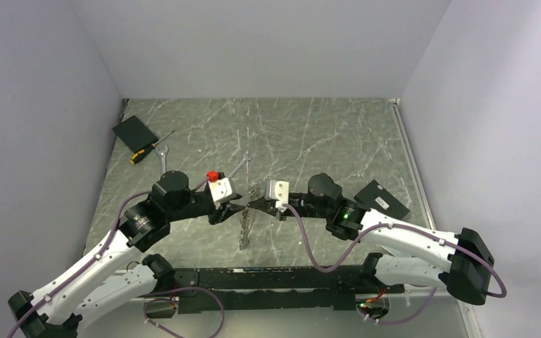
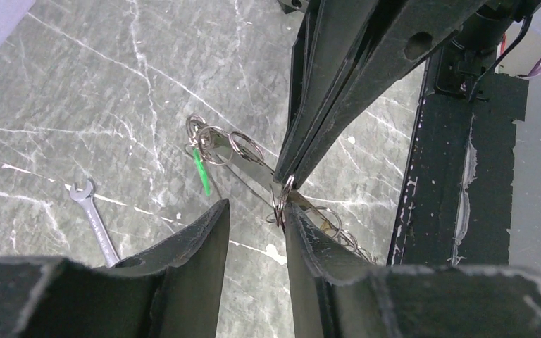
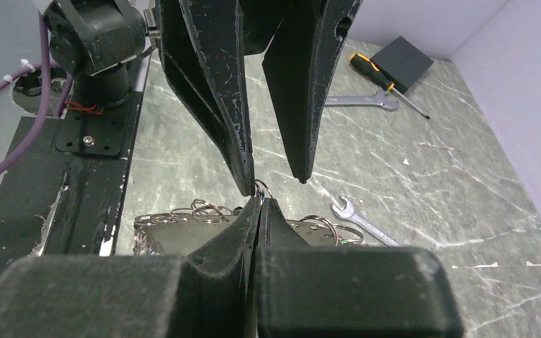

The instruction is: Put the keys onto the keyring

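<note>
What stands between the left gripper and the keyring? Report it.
Nothing visible. The right gripper is shut on the keyring, holding it right at the open left gripper's fingertips; nothing lies between them.

The keyring [image 1: 245, 224] is hanging mid-table between the left gripper [image 1: 234, 208] and the right gripper [image 1: 253, 205], whose tips are almost meeting. A spanner [image 1: 241, 165] is lying just beyond them. Further left, a second spanner [image 1: 163, 156], a screwdriver [image 1: 148, 149] and a box [image 1: 134, 132] are sitting near the far-left corner.
</note>
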### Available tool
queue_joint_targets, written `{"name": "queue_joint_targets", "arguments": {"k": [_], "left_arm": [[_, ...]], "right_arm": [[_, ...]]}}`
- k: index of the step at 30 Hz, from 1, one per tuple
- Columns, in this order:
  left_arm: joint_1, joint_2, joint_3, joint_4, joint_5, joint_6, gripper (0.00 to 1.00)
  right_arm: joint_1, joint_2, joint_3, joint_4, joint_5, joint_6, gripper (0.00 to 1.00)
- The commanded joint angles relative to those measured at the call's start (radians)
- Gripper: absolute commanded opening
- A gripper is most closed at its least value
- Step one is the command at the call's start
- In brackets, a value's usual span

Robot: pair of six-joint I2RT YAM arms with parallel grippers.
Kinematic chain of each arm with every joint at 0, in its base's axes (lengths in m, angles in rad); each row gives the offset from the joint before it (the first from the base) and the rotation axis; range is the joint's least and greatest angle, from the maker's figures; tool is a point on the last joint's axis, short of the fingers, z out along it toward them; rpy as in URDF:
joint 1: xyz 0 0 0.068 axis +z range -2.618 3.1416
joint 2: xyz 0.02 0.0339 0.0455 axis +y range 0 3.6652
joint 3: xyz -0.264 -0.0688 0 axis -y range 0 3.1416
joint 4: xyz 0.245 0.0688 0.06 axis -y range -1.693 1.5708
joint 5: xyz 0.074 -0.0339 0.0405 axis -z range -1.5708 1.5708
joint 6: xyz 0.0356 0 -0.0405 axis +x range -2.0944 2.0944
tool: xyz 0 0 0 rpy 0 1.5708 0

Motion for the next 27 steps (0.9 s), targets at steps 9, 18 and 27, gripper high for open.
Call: {"name": "queue_joint_targets", "arguments": {"k": [9,18,27], "left_arm": [[0.008,0.013,-0.010,0.037,0.077,0.011,0.19],[0.011,0.010,-0.012,0.038,0.080,0.011,0.00],[0.014,0.000,-0.012,0.043,0.084,0.004,0.00]], "right_arm": [[-0.003,-0.050,-0.006,0.132,-0.022,0.021,0.00],[-0.015,-0.075,-0.047,0.248,-0.014,0.075,0.00],[-0.014,0.023,-0.134,0.632,-0.003,0.279,0.00]]}}
